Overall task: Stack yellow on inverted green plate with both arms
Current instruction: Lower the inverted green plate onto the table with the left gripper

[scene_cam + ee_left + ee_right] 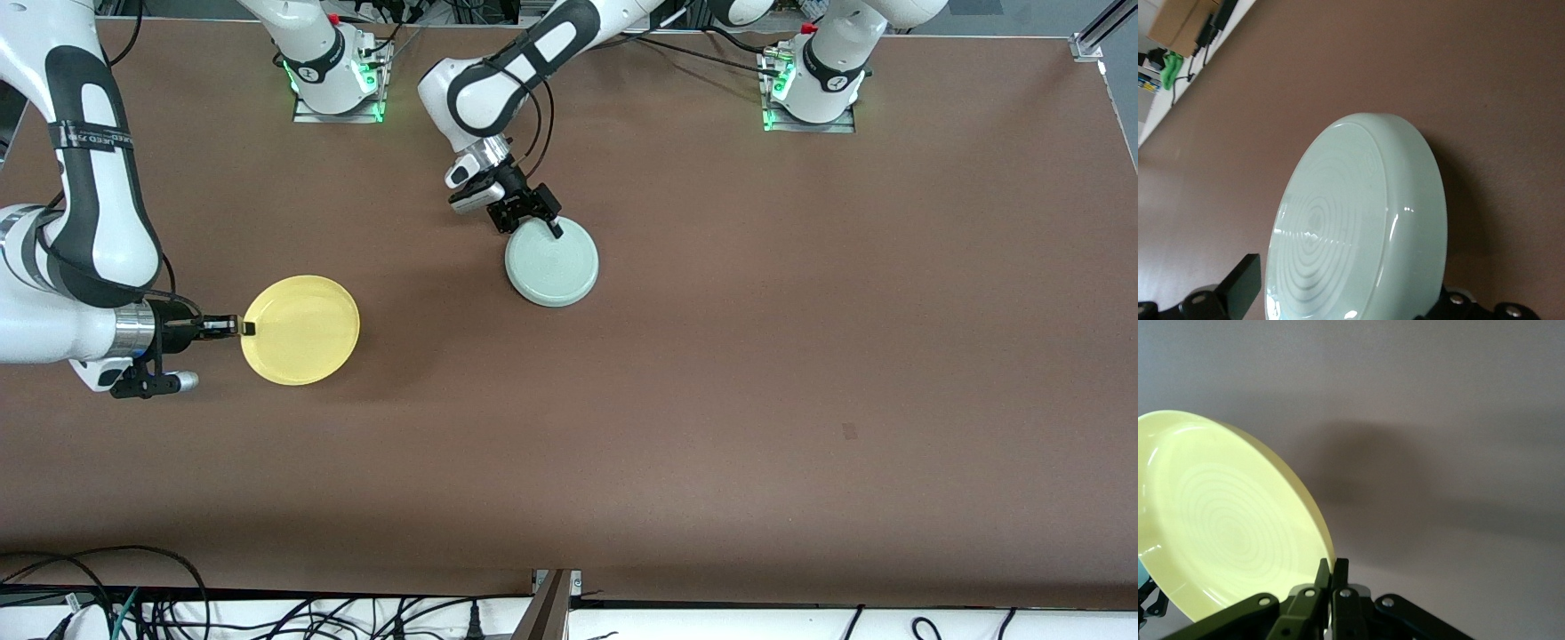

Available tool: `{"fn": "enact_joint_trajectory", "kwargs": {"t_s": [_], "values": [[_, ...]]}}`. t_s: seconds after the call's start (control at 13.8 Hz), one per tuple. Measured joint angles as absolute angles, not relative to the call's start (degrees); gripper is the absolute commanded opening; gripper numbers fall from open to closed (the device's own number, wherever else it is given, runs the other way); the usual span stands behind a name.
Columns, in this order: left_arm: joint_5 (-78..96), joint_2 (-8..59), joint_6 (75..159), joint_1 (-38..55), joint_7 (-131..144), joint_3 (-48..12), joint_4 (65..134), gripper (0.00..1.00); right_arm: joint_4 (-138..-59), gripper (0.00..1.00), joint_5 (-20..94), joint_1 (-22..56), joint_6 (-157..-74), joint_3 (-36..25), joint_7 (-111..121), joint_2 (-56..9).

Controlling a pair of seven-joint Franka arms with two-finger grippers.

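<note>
**Two Arms, Two Plates**

The right arm's black two-finger gripper (pixel 242 327) comes in from the right arm's end of the table. Its fingers are pinched tight on the rim of the round, bright yellow plate (pixel 300 330), at the plate's nine o'clock edge in the front view. In the right wrist view the two fingertips (pixel 1332 577) press together on the yellow plate's (pixel 1225 520) thin edge. The plate faces up, so its hollow inside shows, and it seems lifted off the brown table (pixel 711 400), with a soft shadow under it.

The round, pale mint-green plate (pixel 552 264) is near the middle of the table, farther from the front camera than the yellow one and well apart from it. It is upside down, with its ringed bottom showing. The left arm's black two-finger gripper (pixel 542 227) reaches over from its base and is open over this plate at about its eleven o'clock edge. In the left wrist view one finger (pixel 1241 287) sits on each side of the green plate's (pixel 1358 233) rim, not clamping it, and the plate rests on the table.
</note>
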State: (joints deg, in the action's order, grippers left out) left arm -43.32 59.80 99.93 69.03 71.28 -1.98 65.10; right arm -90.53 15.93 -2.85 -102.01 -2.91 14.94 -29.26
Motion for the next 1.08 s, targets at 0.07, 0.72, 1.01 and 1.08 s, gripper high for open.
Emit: {"fn": "enact_joint_trajectory", "kwargs": {"t_s": [0.07,0.72,1.01,1.08], "values": [[-42.8,59.2,102.5,68.4,71.3,-2.0,65.9,1.0,-90.5,0.0,15.9,-2.8,-102.0,-2.9,14.9,-29.3],[-38.9,49.8,114.8,54.3,69.1,-12.9,75.8,1.0,-90.6,0.0,15.9,-0.7,-100.6,-2.5,14.9,-29.6],[-35.5,47.7,119.6,48.0,69.4,-18.0,79.6,1.0,-90.6,0.0,15.9,-0.5,-100.6,-2.5,14.9,-30.0],[-34.4,47.7,120.3,47.7,70.1,-18.4,79.7,1.0,-90.6,0.0,15.9,-0.5,-100.6,-2.5,14.9,-30.1]]}}
